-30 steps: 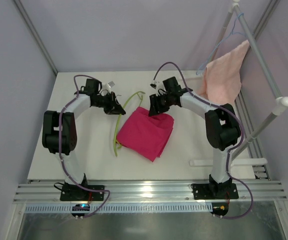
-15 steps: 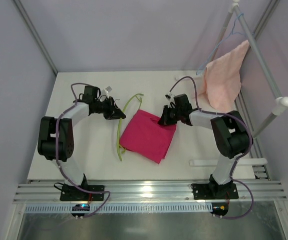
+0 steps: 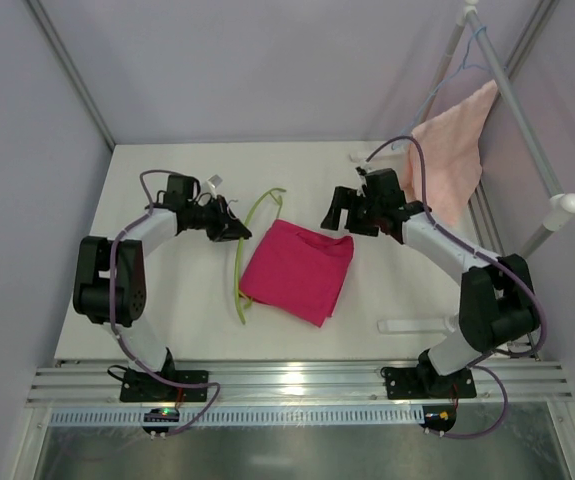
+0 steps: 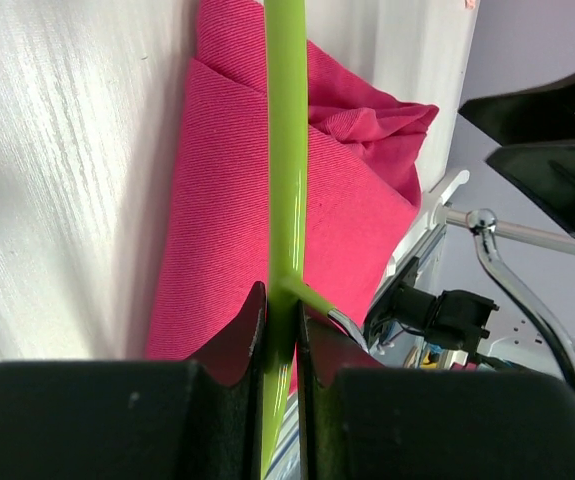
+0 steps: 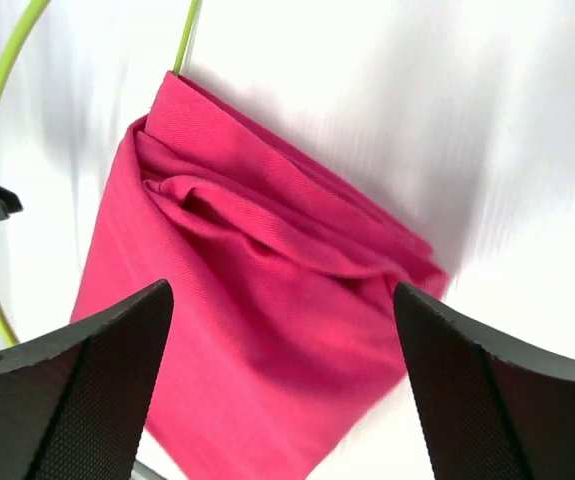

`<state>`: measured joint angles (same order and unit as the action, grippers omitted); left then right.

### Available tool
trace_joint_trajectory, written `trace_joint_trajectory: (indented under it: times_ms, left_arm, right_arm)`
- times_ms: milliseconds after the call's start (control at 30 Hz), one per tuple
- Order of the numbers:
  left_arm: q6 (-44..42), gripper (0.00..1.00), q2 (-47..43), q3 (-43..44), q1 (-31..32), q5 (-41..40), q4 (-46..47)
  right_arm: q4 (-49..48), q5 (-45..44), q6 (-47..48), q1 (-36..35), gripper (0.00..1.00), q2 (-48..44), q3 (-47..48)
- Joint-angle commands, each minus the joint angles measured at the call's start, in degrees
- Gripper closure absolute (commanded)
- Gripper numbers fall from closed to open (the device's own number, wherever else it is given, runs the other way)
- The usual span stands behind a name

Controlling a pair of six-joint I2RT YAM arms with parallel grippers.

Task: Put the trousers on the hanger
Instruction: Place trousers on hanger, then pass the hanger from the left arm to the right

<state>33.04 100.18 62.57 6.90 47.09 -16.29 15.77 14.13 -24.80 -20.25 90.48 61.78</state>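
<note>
Trousers (image 3: 297, 272): folded into a rough square on the table (image 3: 167, 320) between my arms, left edge against the hanger (image 3: 237, 285).
Long axis: slightly longer near-to-far, tilted, with the rumpled corner pointing far-right.
Hanger: runs along that edge, its hook toward my left gripper (image 3: 229, 228), which is clenched on its neck.
Right gripper (image 3: 343, 213): jaws wide, holding nothing, hovering by the rumpled corner.
Step done well: I'd pinch the whole folded edge, not one layer, and hold the hanger steady.

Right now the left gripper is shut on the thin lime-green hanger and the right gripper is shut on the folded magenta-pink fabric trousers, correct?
Not quite. The right gripper is open, its jaws wide apart over the folded magenta-pink fabric trousers, gripping nothing; the right wrist view shows it. The left gripper is indeed shut on the thin lime-green hanger.
</note>
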Motion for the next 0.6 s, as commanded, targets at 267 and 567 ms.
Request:
trace_joint_trajectory:
  times_ms: [267, 567]
  left_arm:
    - [4.84, 1.00, -1.22, -4.99, -0.39, -1.83, 0.64]
    - [8.62, 1.00, 0.10, -7.89, -0.39, 2.30, 5.83]
  right_arm:
    - [0.68, -7.01, -16.95, -3.39, 0.00, -18.49, -19.05]
    - [-21.11, -4.73, -21.86, -7.26, 0.06, -12.97, -31.80]
